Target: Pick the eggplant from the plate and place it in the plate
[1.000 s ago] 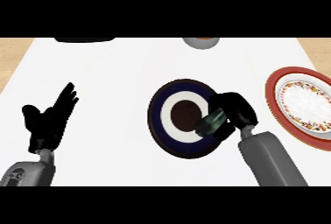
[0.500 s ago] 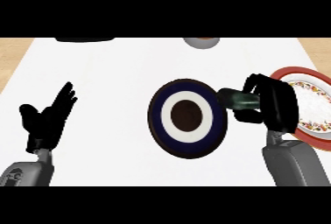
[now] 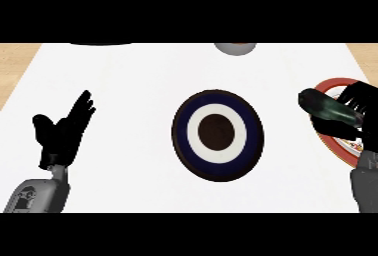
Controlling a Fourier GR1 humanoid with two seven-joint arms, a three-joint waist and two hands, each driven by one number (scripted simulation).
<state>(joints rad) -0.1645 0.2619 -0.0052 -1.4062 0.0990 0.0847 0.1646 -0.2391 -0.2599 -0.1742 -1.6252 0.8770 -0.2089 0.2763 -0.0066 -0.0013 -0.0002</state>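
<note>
Nearest, at the lower left, a grey forearm (image 3: 33,195) rises from the view's lower edge and carries the left hand (image 3: 60,135), which rests open with its fingers straight and pointing up and slightly right, well apart from everything else on the white counter (image 3: 125,75). At the lower right edge the other grey forearm (image 3: 365,185) comes up to the right hand (image 3: 347,120), whose black fingers are curled round the eggplant (image 3: 326,108). The eggplant is dark green and glossy, tilted with its higher end to the left, and it is held over the left part of the red-rimmed plate (image 3: 341,150) at the right edge of the view; whether it touches that plate cannot be told. Only part of this plate's red rim and pale patterned centre shows past the hand.

In the middle of the counter lies the dark blue plate (image 3: 217,135), with a white ring and a dark brown centre, nothing on it.

Farther back, at the far edge, a grey round object (image 3: 235,47) is partly cut off, and a dark shape (image 3: 100,44) sits at the far left.
</note>
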